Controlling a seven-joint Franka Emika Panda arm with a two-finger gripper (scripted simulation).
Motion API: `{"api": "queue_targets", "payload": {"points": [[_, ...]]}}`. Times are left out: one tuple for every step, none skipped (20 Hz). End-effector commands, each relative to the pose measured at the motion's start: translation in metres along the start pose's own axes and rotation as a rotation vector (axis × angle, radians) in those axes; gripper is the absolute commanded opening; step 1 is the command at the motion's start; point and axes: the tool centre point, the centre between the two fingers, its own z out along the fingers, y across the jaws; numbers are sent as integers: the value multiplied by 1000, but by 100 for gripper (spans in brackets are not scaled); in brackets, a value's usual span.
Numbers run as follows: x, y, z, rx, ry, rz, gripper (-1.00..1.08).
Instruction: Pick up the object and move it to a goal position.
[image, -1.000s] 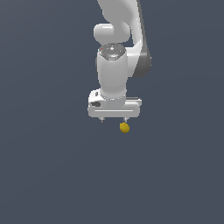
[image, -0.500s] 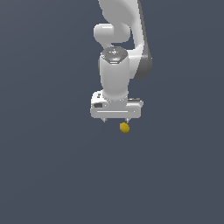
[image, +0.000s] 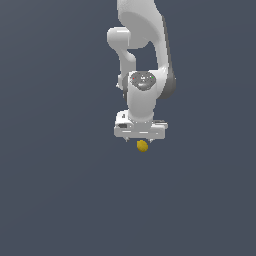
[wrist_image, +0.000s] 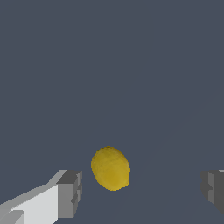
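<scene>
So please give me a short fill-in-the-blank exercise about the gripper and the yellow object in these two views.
1. The colour of the object is ____.
2. In the wrist view the gripper's jaws stand ____, with a gap on each side of the object.
3. In the exterior view the object shows just ____ the gripper.

Missing words: yellow; open; below

1. The arm (image: 142, 30) is glossy white, built of thick rounded links with dark grey seams at the joints.
2. The wrist (image: 142, 92) is a white cylinder; its round grey cap bears small red and green dots.
3. The gripper (image: 140, 139) has a flat, wide white body with stepped edges.
4. In the wrist view the fingers (wrist_image: 48, 199) are white bars ending in blocky grey pads (wrist_image: 70, 192).
</scene>
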Motion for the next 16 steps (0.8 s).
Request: {"api": "queue_targets", "payload": {"points": [[-11,-8,18,-8,-9,16,100],[-15,-11,24,-11,-12,22,100],[-19,-13,30,-13,-14,27,100],[-23,-16,35,-16,-16,32,100],[-26,-17,39,-18,-18,36,100],[-28,-19,43,-20,-20,39,100],[-31,-20,46,-21,-21,42,100],[-32,-21,48,-22,-22,44,100],[-34,-22,50,-23,-23,46,100],[-35,-23,51,-24,-24,47,100],[-36,-23,52,-24,-24,48,100],[-36,-23,52,-24,-24,48,100],[-35,-23,51,-24,-25,46,100],[-35,-23,52,-24,-25,46,100],[-35,-23,53,-24,-25,46,100],[-35,-23,54,-24,-25,46,100]]}}
